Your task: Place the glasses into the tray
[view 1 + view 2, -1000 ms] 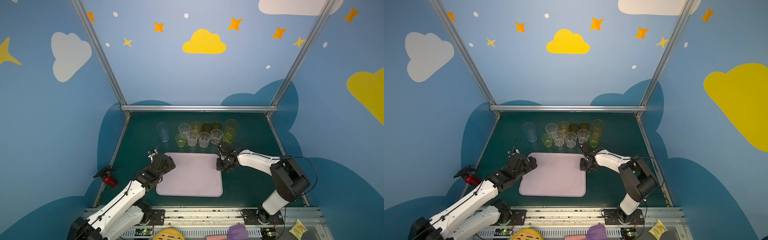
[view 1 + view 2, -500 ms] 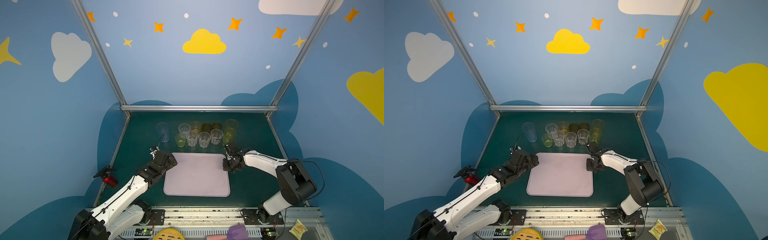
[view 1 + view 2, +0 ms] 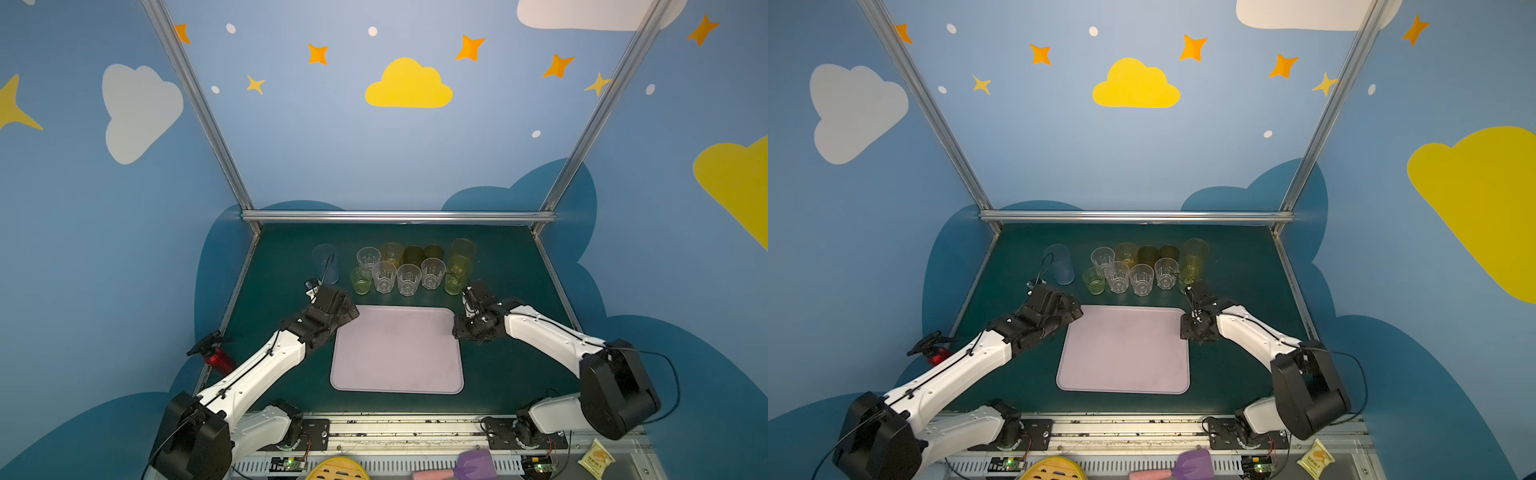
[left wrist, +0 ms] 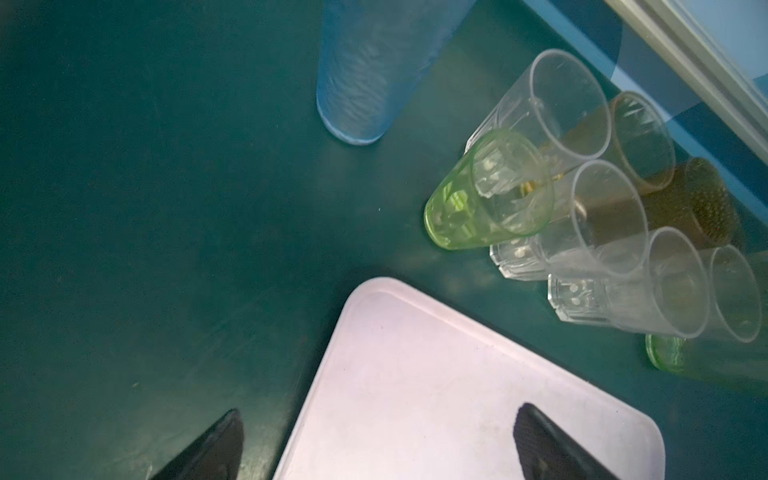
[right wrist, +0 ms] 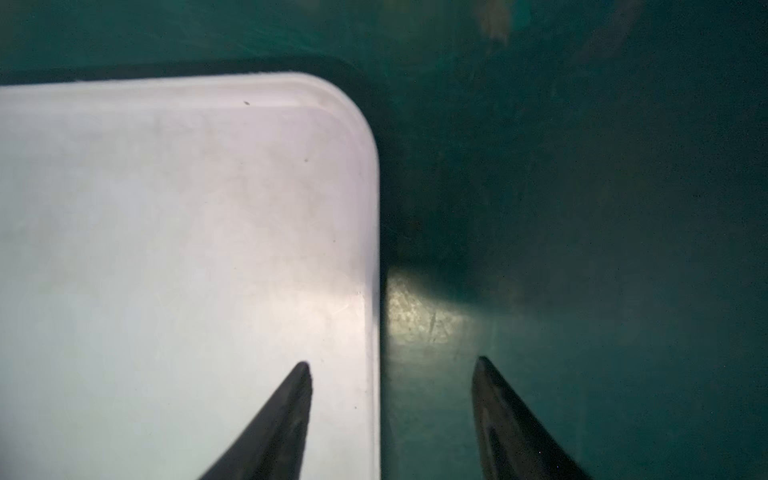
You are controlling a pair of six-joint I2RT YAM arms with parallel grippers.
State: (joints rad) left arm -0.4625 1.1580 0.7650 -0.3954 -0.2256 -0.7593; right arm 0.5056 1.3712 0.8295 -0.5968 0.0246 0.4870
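Note:
The pale lilac tray (image 3: 397, 349) (image 3: 1123, 349) lies flat on the green table with nothing in it. Behind its far edge stand the glasses: a tall pale blue one (image 3: 325, 262) (image 4: 365, 75), a short green one (image 3: 360, 281) (image 4: 478, 199), several clear faceted ones (image 3: 408, 279), yellow and brown ones (image 3: 413, 254), and tall yellow-green (image 3: 457, 276) and amber (image 3: 463, 249) ones. My left gripper (image 3: 351, 312) (image 4: 379, 409) hangs open over the tray's far left corner (image 4: 374, 299). My right gripper (image 3: 457, 329) (image 5: 392, 360) is open, one finger on each side of the tray's right rim (image 5: 372, 249).
A red object (image 3: 216, 357) with a black top lies by the left wall. Aluminium posts and a rear rail (image 3: 395, 216) bound the table. On the front ledge lie a yellow disc (image 3: 336, 469), a purple spatula (image 3: 473, 463) and a snack packet (image 3: 596, 457).
The tray slid to the right with my right gripper shut on its rim; that gripper has now opened and let go. My left arm followed to the tray's far left corner.

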